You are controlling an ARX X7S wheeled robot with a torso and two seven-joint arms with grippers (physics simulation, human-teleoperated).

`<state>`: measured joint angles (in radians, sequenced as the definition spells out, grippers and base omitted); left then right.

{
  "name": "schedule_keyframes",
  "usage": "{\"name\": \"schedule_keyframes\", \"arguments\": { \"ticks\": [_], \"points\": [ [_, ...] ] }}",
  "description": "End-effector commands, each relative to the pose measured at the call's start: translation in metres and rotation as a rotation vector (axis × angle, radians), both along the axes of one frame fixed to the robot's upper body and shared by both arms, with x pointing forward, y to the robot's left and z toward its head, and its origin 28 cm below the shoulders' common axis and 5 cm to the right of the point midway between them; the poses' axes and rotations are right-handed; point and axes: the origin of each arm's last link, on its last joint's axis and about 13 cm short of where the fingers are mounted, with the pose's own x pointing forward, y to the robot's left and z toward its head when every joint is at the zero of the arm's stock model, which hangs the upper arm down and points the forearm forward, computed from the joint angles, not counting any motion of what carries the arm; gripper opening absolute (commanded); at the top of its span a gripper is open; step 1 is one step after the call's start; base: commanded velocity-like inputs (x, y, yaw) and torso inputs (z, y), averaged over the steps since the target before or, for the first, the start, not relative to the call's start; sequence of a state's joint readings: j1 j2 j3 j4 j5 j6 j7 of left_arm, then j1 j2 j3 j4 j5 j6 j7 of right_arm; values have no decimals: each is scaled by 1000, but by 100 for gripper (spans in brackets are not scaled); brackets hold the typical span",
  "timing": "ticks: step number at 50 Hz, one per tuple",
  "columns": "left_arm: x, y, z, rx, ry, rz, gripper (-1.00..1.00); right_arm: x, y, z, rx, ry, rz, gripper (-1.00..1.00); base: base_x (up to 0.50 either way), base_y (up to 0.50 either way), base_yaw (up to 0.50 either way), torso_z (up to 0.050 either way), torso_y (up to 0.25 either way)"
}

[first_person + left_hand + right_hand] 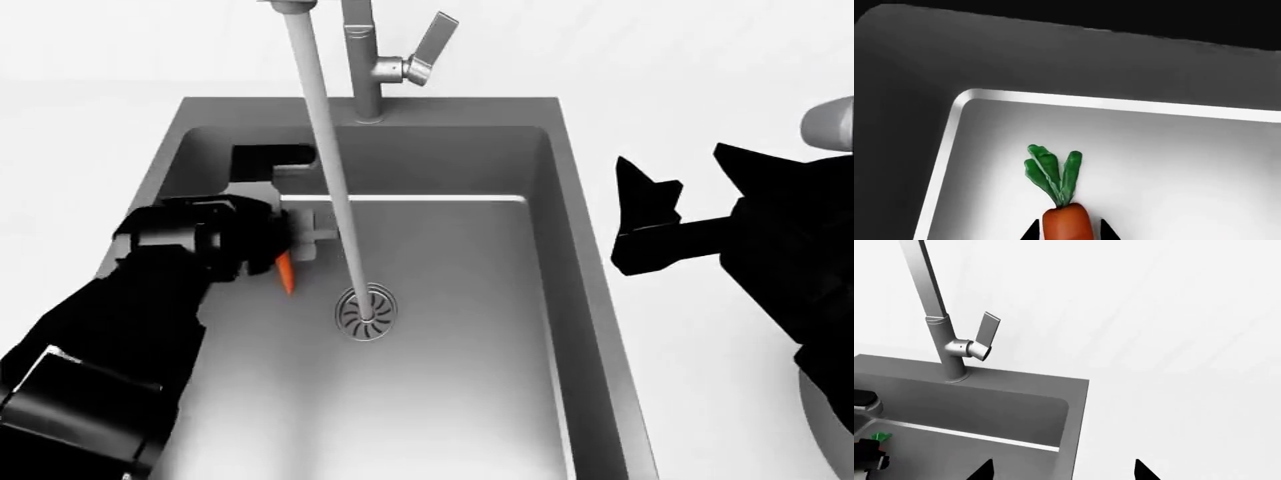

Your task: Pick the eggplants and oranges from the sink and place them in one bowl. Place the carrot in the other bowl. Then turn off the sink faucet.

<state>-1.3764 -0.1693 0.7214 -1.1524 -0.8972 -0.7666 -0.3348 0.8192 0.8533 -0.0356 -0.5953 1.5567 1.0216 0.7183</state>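
Left gripper [1066, 231]: clamped on the slim orange carrot with green leafy top [1066, 225], one black fingertip at each side.
Carrot: held inside the rectangular dark grey metal sink [454, 400], near its left wall, beside the round slotted drain [366, 312].
Right gripper [691, 180]: jaws apart, holding nothing, beyond the sink's right rim.
Tall grey steel faucet [358, 60]: at the sink's back rim, lever handle [433, 45] angled upward.

Carrot [1066, 225] in sink [481, 400], hand-held.
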Motion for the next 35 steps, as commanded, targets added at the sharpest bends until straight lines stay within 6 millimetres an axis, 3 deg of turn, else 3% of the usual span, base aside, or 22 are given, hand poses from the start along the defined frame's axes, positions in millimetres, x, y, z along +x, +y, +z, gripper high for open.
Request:
{"name": "schedule_keyframes", "arguments": {
  "ticks": [1, 7, 14, 16, 20, 28, 35],
  "points": [
    [-27, 2, 23, 12, -34, -34, -100, -2, 1, 4, -4, -7, 1, 100, 0, 0, 0, 0, 0],
    [-67, 7, 45, 25, -98, -189, -100, -1, 0, 3, -6, -5, -2, 100, 0, 0, 0, 0, 0],
    [-100, 23, 70, 150, -258, -290, -100, 3, 0, 2, -8, -1, 5, 100, 0, 0, 0, 0, 0],
    [-117, 24, 79, 86, -319, -369, -100, 4, 0, 1, -5, 2, 5, 100, 0, 0, 0, 0, 0],
    [-138, 36, 96, 120, -405, -464, -100, 6, 1, 4, -14, 1, 10, 100, 0, 0, 0, 0, 0],
    [-167, 45, 110, 102, -511, -529, -100, 6, 2, 6, -21, -1, 11, 100, 0, 0, 0, 0, 0],
    [-180, 43, 115, 85, -529, -553, -100, 7, 2, 5, -15, -3, 11, 100, 0, 0, 0, 0, 99]
  ]
}}
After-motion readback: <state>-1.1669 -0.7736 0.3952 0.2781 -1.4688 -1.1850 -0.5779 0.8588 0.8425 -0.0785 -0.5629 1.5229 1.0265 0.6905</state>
